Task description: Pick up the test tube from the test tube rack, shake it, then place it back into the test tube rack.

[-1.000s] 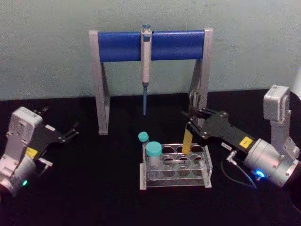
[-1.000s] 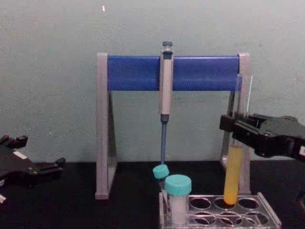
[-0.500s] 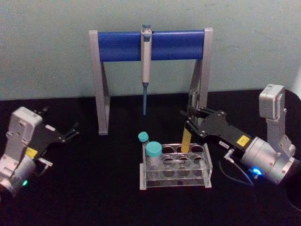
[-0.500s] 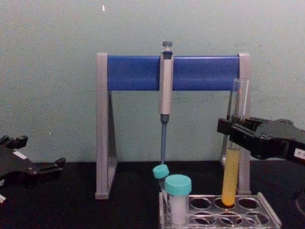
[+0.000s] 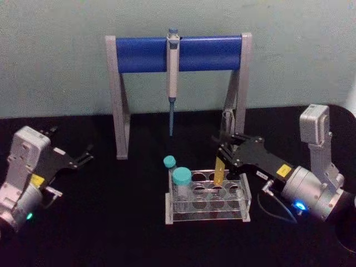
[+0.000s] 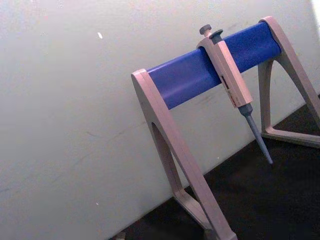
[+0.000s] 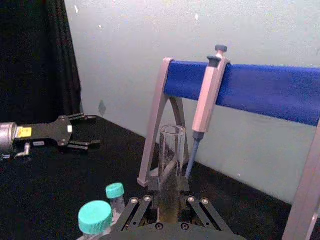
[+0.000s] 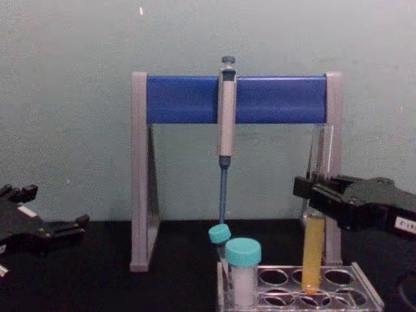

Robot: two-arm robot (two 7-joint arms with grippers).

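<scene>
Gripping tube (image 8: 313, 247) mid-height in right hand (image 8: 312, 197), holding it upright so its base is lining up with a back-row hole of rack (image 8: 365, 296), seemingly just entering. Resting left hand (image 7: 91, 131) wide at the left, out of the way.

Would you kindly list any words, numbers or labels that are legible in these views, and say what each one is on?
No text is legible in any view.
The right gripper, shut on the test tube, carries a yellow sticker: too blurred to read.
The left gripper carries a yellow patch: too blurred to read.
The white label on the right gripper's body: marks too small to read.
</scene>
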